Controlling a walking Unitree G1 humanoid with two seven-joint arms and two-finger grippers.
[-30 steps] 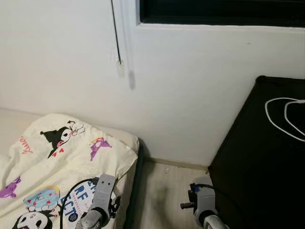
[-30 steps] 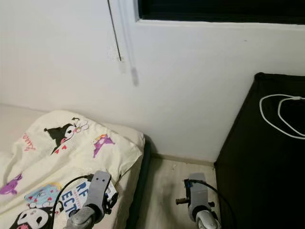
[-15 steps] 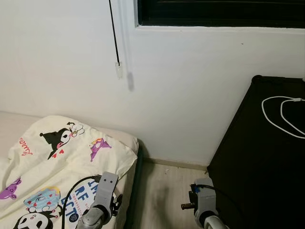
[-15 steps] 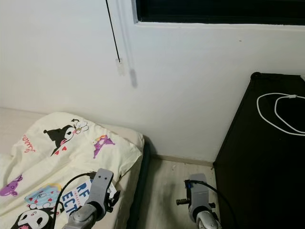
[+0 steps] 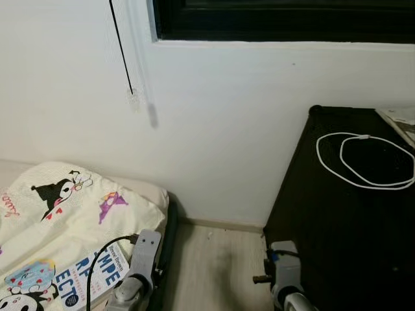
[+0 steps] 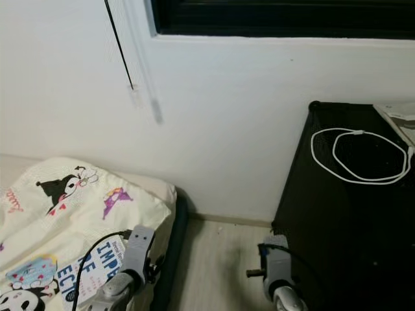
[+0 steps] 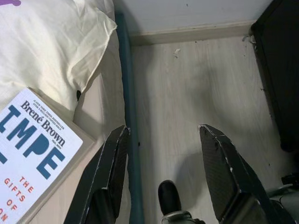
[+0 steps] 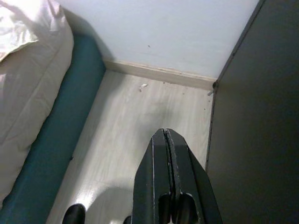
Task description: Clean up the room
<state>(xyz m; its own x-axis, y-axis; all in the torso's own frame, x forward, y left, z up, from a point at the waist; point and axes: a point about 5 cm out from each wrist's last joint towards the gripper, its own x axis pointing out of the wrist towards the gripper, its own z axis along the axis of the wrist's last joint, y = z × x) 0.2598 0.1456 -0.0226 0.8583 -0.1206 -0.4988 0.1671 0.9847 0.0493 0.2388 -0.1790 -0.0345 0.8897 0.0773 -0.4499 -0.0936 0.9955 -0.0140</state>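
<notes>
Now the view has turned right: the cable (image 5: 365,160) on the black table (image 5: 337,246) shows whole. Left hand (image 7: 163,140) wide beside the book (image 7: 28,149), right hand (image 8: 167,140) closed, empty.

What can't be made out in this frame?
- Book: the title is cut off by the left wrist view's edge.
- Paper on the black cabinet: cut off by the left eye view's right edge, print too small.
- Window: dark, cropped by the top edge.
</notes>
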